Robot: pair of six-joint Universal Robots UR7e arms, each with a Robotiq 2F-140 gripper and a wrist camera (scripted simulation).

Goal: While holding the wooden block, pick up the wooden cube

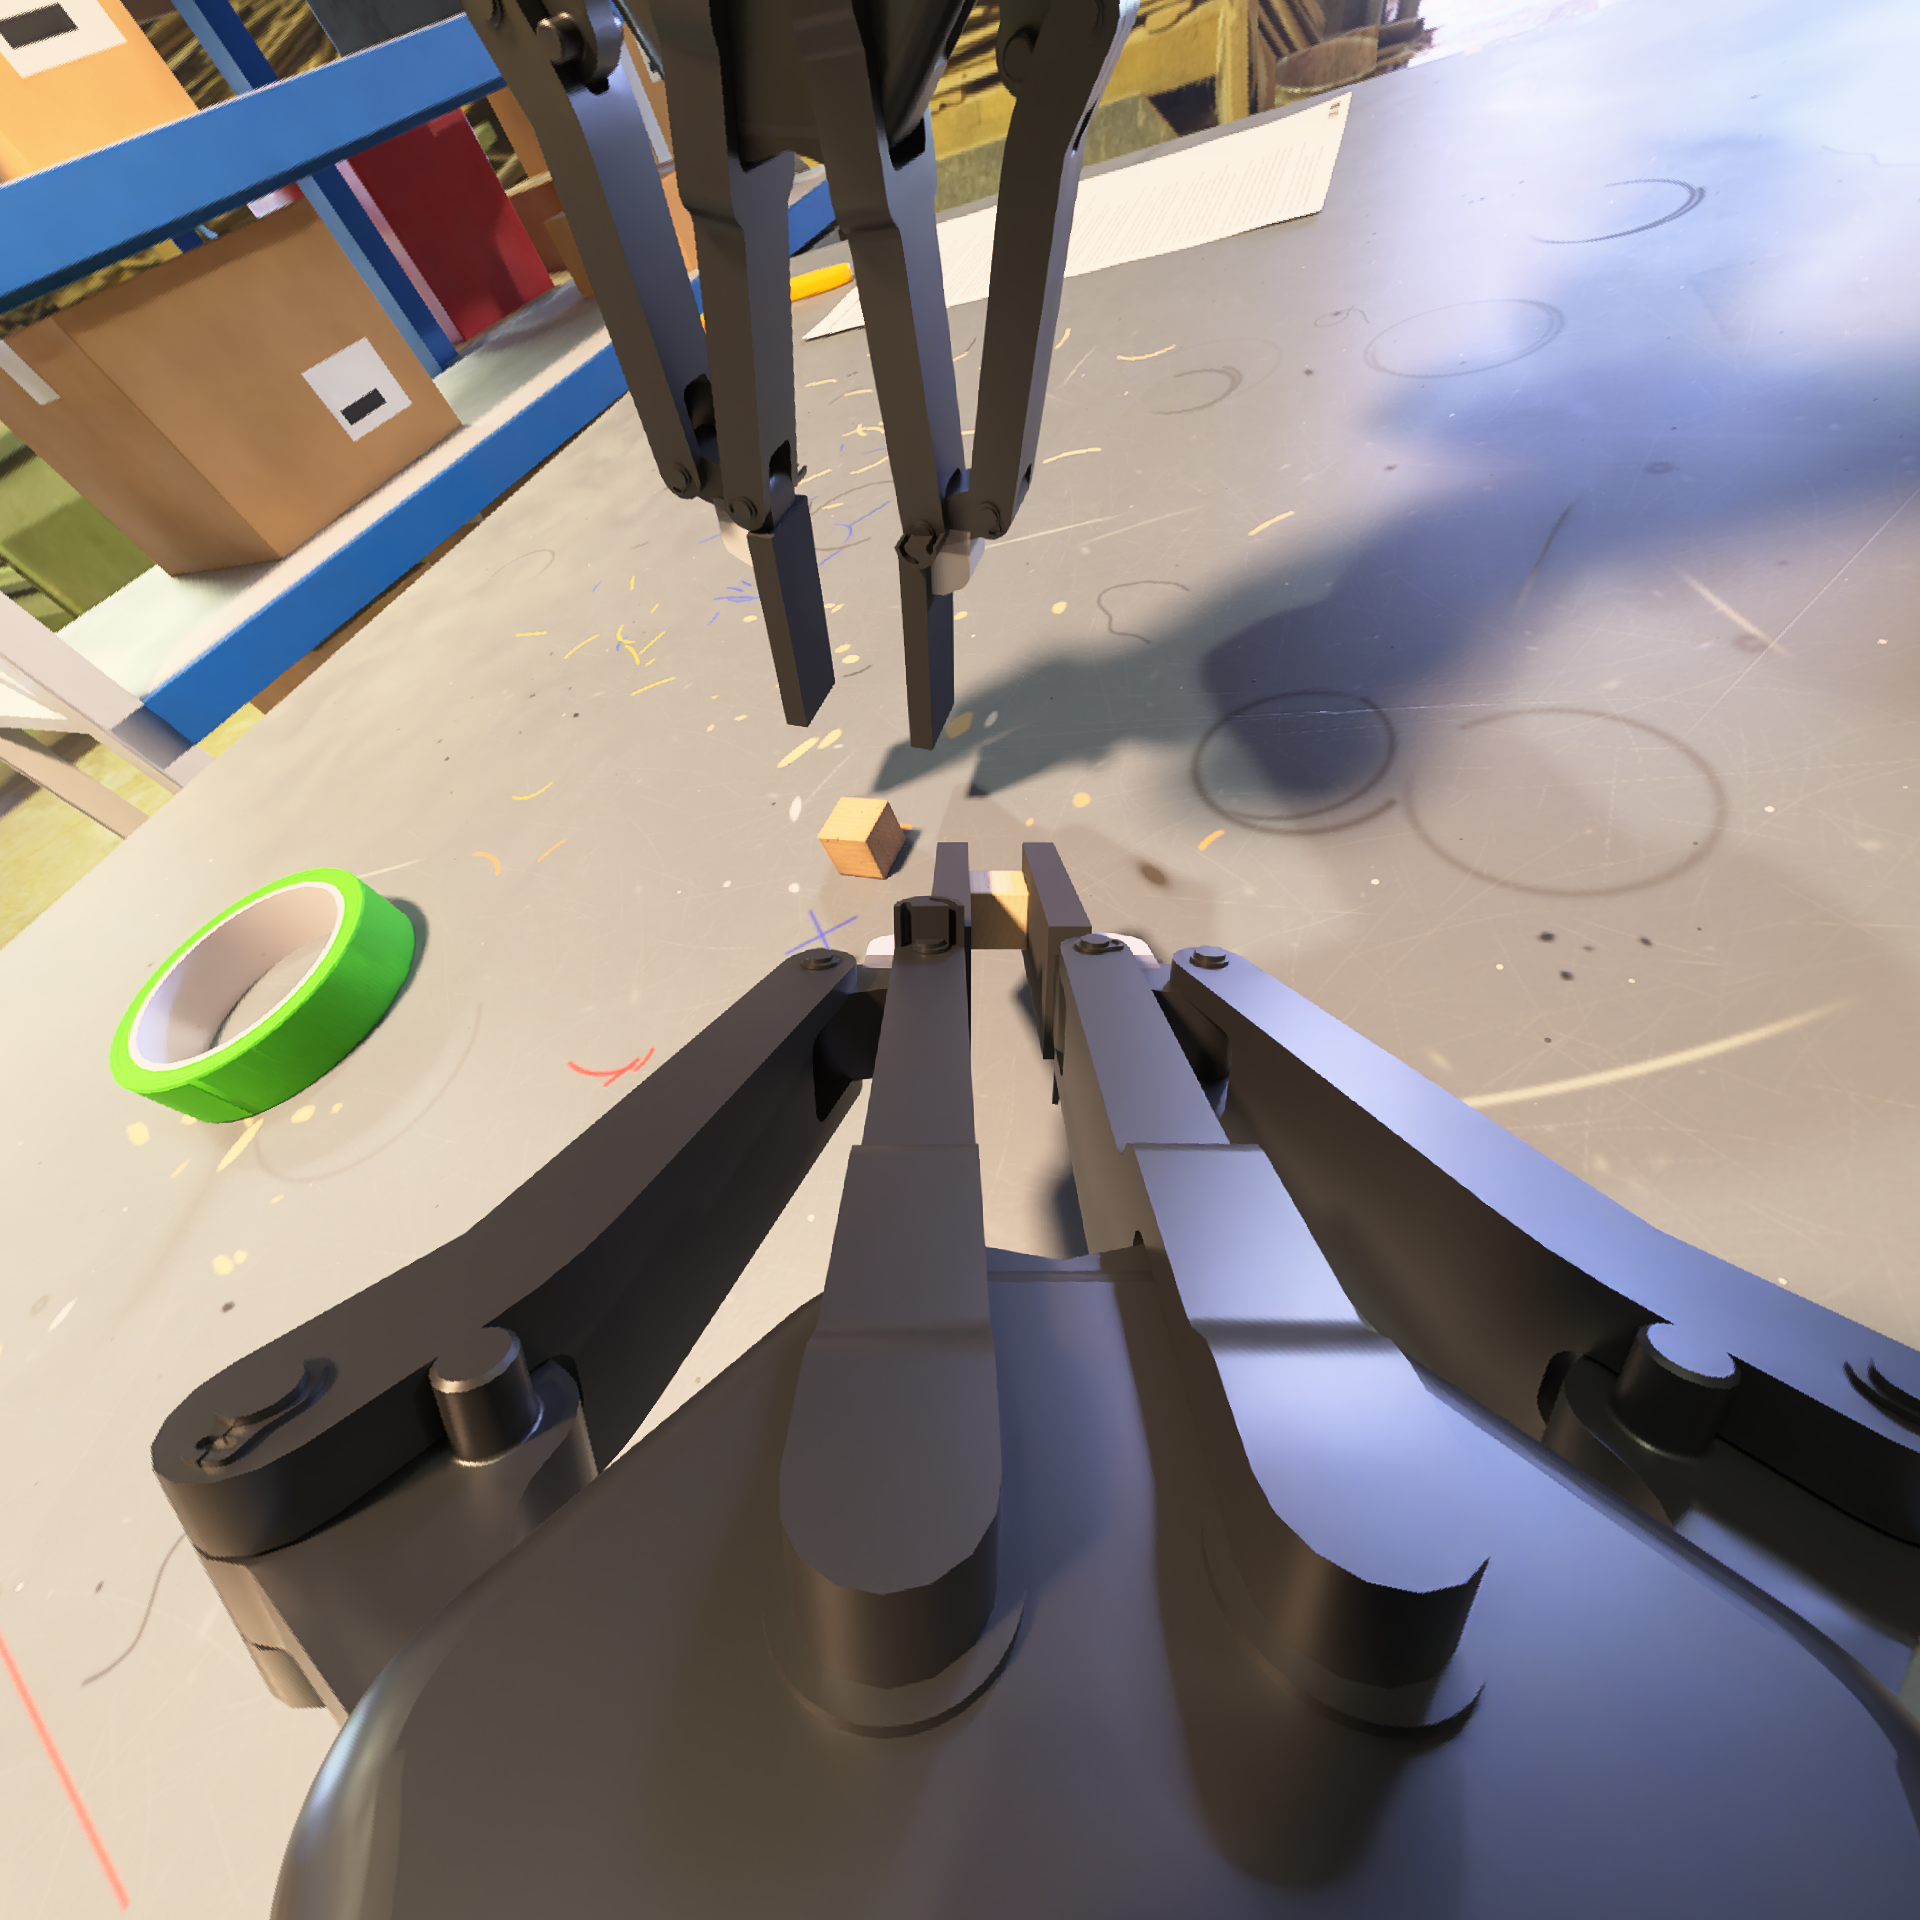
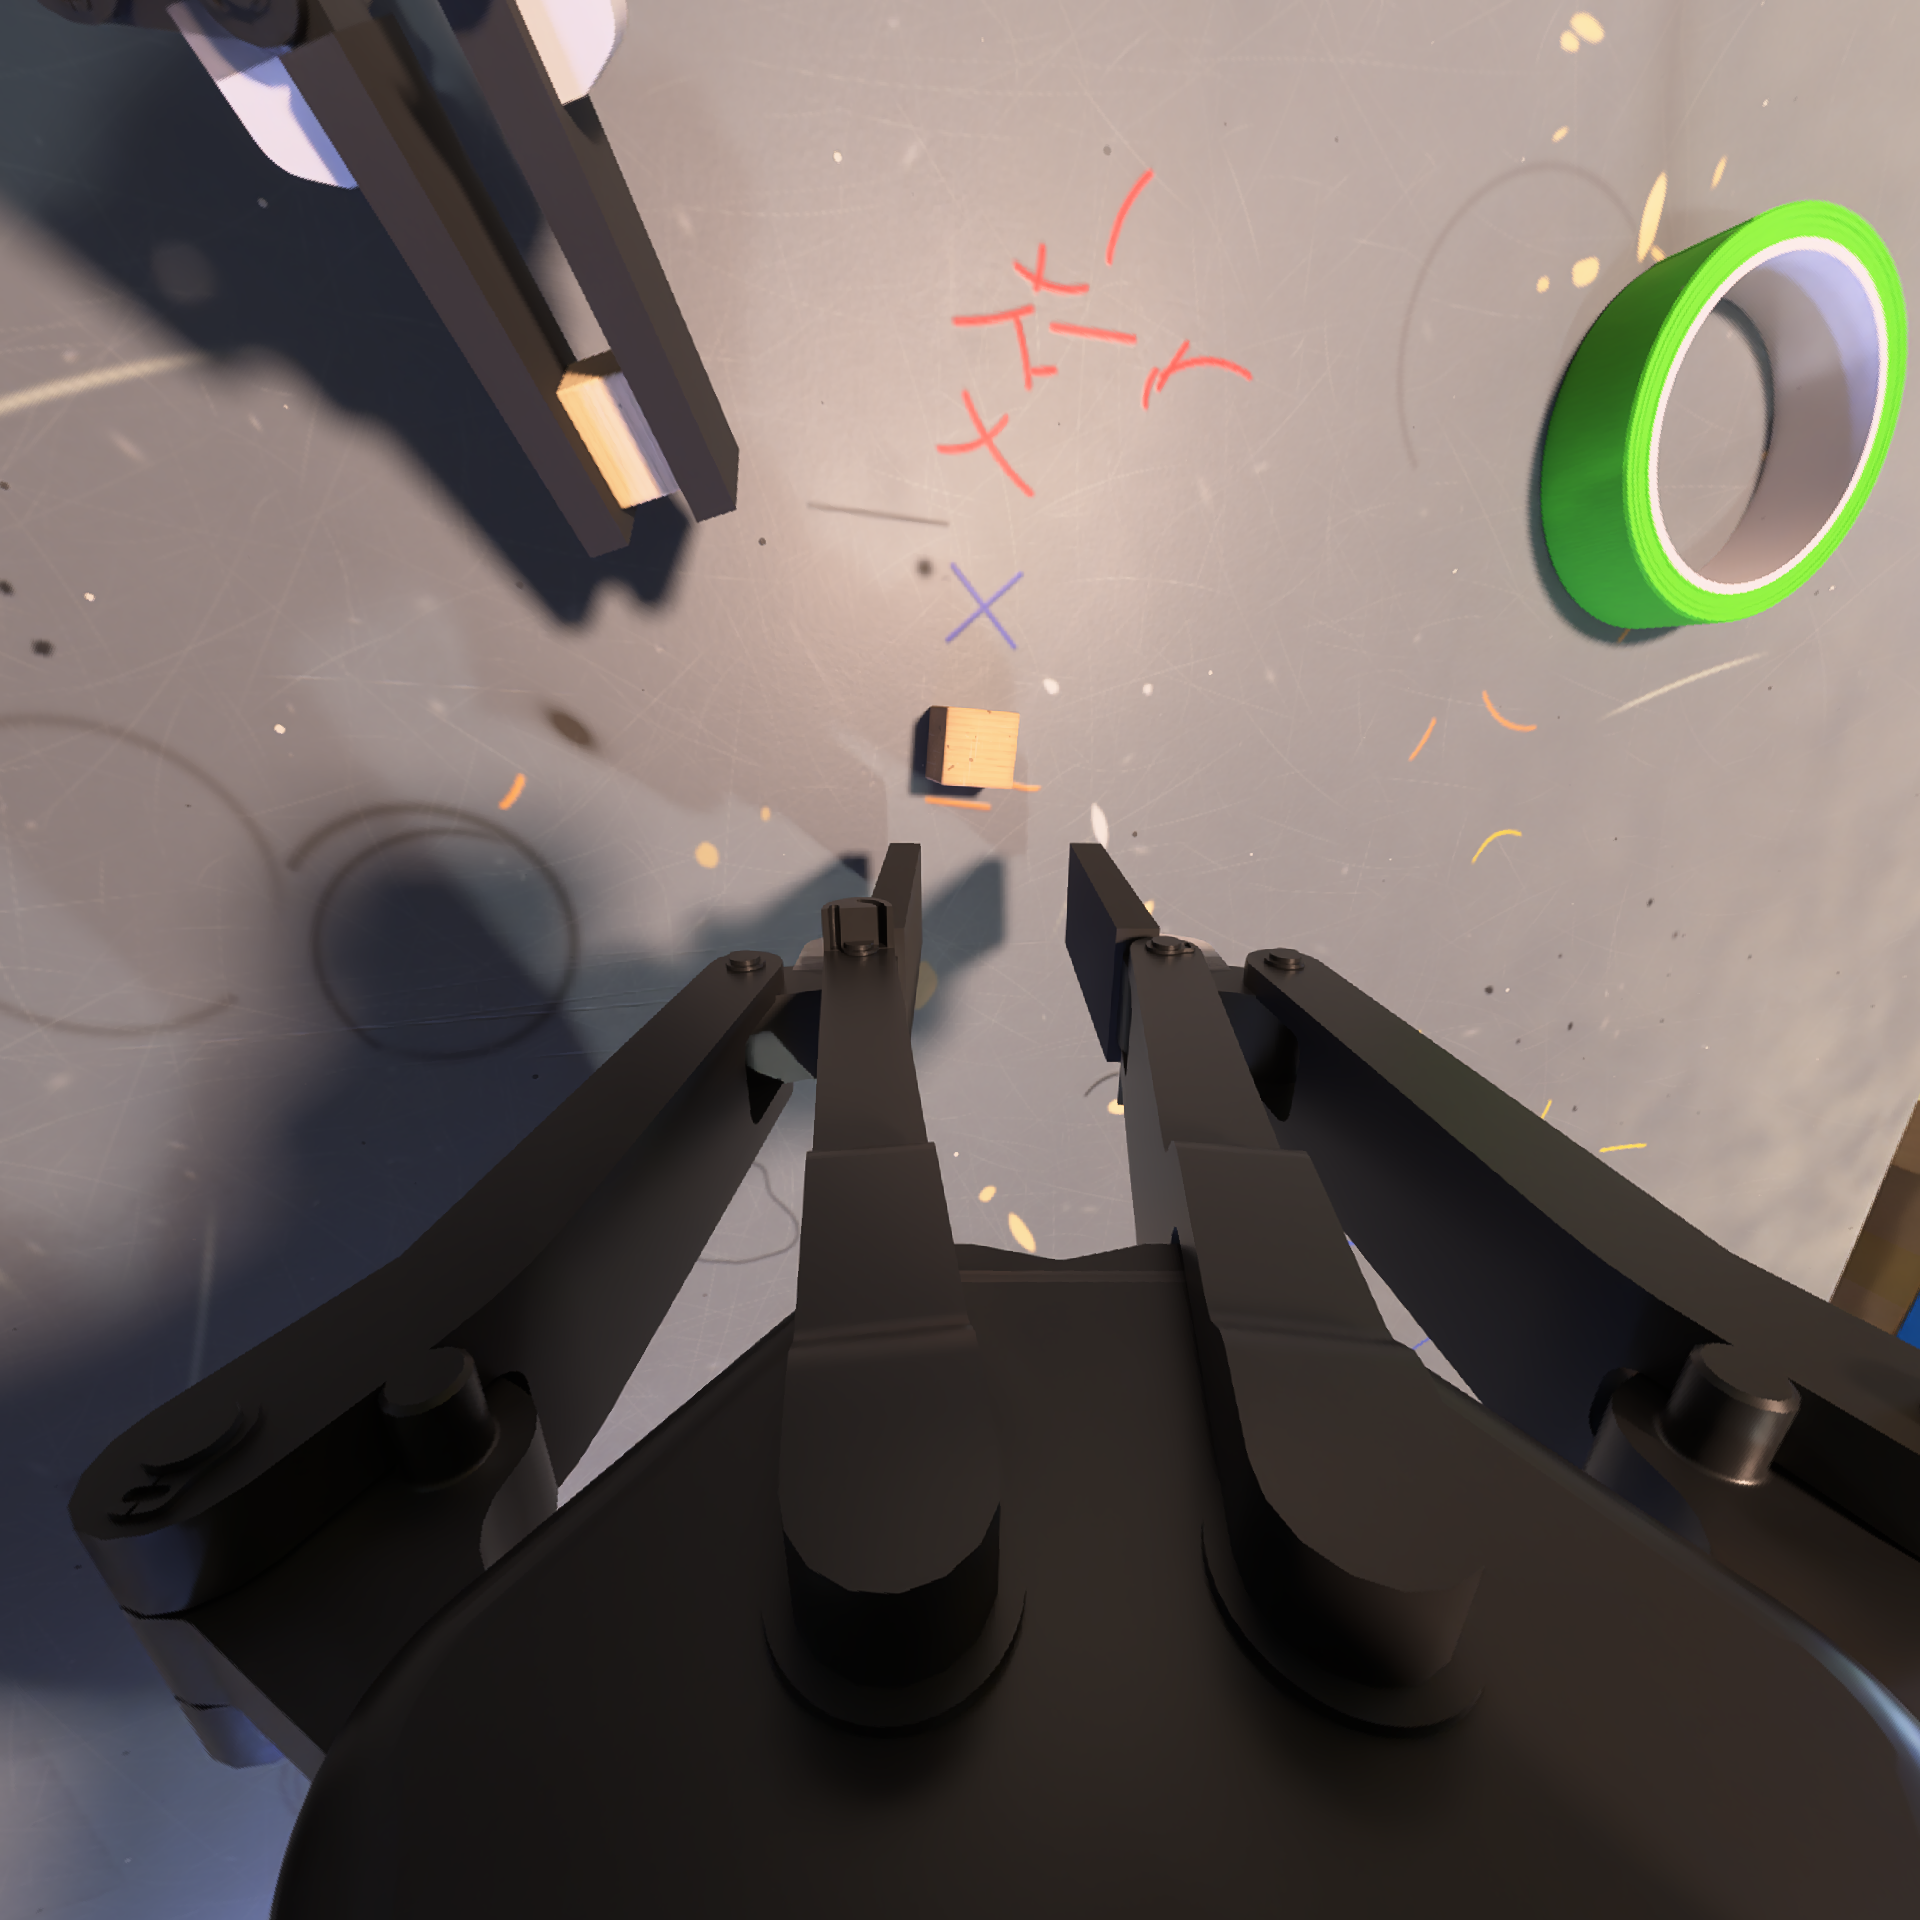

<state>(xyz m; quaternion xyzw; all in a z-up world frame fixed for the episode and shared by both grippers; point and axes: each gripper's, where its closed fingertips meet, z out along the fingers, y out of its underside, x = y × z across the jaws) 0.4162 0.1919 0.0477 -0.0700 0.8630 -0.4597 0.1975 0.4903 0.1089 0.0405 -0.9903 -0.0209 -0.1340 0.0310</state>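
My left gripper point(image 1: 995, 868) is shut on a pale wooden block point(image 1: 1000, 910), held above the table. The block also shows between that gripper's fingers in the right wrist view point(image 2: 608, 442), at upper left. A small wooden cube point(image 1: 860, 837) lies on the grey table just left of and beyond the left gripper's tips. In the right wrist view the cube point(image 2: 975, 748) sits straight ahead of my right gripper point(image 2: 992, 868), which is open, empty and above it. The right gripper also hangs over the cube in the left wrist view point(image 1: 864, 717).
A green tape roll point(image 1: 265, 997) lies on the table to the left; in the right wrist view the roll point(image 2: 1725, 416) is at upper right. A white paper sheet point(image 1: 1174, 197) lies at the far edge. Blue shelving point(image 1: 343, 520) with cardboard boxes point(image 1: 239, 416) stands beyond the table's left edge.
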